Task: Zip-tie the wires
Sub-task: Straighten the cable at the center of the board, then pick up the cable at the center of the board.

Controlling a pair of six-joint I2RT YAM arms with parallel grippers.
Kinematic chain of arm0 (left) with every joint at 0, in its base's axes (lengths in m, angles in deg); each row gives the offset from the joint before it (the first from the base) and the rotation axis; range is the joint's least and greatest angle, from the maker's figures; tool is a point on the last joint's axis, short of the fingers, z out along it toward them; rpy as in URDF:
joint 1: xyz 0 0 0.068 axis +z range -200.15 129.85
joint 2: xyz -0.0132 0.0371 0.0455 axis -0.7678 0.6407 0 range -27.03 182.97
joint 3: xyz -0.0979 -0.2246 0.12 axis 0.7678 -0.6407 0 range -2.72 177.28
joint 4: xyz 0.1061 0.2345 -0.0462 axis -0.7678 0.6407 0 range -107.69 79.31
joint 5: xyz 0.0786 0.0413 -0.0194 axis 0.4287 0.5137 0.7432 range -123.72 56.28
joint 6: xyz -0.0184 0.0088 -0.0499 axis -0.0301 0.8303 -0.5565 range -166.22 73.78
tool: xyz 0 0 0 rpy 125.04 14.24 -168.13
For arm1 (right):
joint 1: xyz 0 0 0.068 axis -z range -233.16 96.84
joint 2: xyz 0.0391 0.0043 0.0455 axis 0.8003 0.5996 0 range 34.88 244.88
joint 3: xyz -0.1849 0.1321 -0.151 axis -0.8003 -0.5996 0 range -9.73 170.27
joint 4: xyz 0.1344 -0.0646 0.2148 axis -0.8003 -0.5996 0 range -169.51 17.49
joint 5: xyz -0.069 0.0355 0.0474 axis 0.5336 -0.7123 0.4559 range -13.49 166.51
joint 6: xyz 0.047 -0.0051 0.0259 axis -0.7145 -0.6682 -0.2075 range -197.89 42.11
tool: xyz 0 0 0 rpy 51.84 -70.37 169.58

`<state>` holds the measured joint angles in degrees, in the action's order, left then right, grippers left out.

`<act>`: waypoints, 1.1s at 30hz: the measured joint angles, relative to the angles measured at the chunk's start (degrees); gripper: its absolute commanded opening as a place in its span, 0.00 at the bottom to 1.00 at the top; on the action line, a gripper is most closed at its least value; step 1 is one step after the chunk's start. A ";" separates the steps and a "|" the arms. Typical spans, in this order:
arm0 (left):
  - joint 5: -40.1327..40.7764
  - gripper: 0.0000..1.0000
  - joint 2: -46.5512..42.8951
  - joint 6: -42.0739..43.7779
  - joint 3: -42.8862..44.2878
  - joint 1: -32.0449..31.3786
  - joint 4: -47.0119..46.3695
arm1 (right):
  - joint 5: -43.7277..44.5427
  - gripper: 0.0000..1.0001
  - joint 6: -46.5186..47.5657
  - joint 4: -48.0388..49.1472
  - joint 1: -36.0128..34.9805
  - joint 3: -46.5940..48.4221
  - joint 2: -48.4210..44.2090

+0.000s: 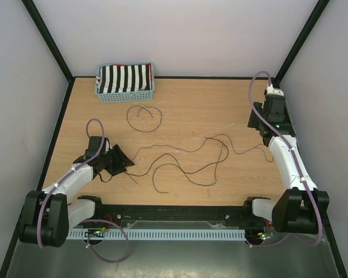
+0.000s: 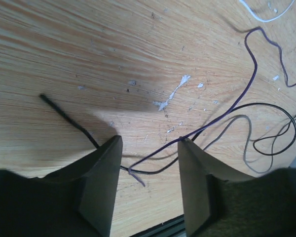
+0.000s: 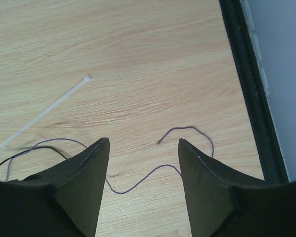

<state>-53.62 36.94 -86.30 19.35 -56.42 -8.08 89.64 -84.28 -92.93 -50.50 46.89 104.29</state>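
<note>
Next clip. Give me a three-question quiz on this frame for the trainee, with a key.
1. True or false: the left tool is shut on the wires.
2. What lies in the blue basket? A) striped cloth B) scissors C) tape rolls
3. Name the white strip lying on the table left of the right tool in its wrist view.
Key: 1 false, it stands open; 2 A; 3 a zip tie.
</note>
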 measured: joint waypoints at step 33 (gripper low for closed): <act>4.33 0.82 19.98 10.80 34.97 3.17 5.03 | -30.25 0.78 -13.16 16.41 -14.25 0.09 5.35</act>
<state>-49.29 56.92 -75.50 54.32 -53.25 -3.05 59.39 -97.44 -76.52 -64.75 46.97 109.65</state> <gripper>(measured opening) 0.854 0.776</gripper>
